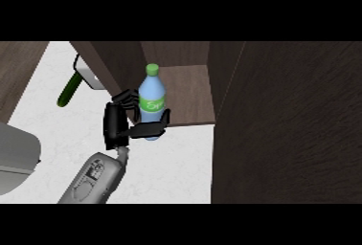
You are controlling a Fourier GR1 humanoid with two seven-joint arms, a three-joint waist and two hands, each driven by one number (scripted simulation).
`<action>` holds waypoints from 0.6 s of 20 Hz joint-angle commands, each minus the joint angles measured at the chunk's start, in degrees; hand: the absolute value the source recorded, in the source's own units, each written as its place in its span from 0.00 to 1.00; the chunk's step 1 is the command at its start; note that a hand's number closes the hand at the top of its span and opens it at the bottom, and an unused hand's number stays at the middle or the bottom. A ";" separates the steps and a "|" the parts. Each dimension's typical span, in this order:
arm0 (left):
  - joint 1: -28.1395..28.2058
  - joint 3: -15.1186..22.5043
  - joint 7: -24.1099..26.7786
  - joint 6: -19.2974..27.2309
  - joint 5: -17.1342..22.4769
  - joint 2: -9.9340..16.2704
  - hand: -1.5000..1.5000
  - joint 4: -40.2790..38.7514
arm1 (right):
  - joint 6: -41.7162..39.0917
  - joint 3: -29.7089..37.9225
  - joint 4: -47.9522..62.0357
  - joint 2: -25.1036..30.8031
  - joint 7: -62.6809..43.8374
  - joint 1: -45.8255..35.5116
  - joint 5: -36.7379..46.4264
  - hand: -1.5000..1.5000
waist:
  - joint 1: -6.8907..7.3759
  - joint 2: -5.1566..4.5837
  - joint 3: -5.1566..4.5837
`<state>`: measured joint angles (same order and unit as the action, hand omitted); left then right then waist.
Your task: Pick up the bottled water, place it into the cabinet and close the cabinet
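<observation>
The bottled water (pixel 151 89) is light blue with a green cap and a green label. It stands upright at the front left corner of the open cabinet's shelf (pixel 191 95), its base just over the shelf's front edge. My left hand (pixel 115 123) is shut on it from the left. The thumb crosses the bottle's lower part and the fingers curl behind its left side. The grey forearm (pixel 92 179) comes up from the lower left. The cabinet's dark wooden door (pixel 290 124) stands open and fills the right side of the view. My right hand does not show.
A long green vegetable (pixel 68 91) lies on the white counter (pixel 170 167) at the upper left, beside a white object (pixel 86 72). A grey rounded object (pixel 14 158) sits at the left edge. The cabinet's left wall (pixel 113 62) rises just behind my hand.
</observation>
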<state>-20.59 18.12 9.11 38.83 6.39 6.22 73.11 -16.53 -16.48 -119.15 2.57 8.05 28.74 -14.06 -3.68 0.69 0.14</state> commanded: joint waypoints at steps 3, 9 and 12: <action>-15.96 -1.77 -4.48 0.42 -3.96 1.26 1.00 -13.92 | -0.90 -0.06 1.46 0.24 1.09 -0.45 0.08 0.00 | -3.29 -2.26 -0.06; -15.74 0.13 -6.56 4.55 -8.65 3.42 1.00 -16.50 | -1.57 0.54 1.38 1.19 0.15 -0.21 -1.19 0.00 | -3.41 -2.31 -0.04; -15.64 0.82 -6.61 6.03 -10.11 3.61 0.00 -17.89 | -0.43 -1.06 2.33 -0.61 1.91 -0.54 1.14 0.00 | -2.87 -2.19 -0.10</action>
<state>-22.50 23.14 7.74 48.24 -3.56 9.60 69.81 -17.28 -16.52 -117.80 2.86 8.73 28.16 -14.13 -4.88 0.78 0.61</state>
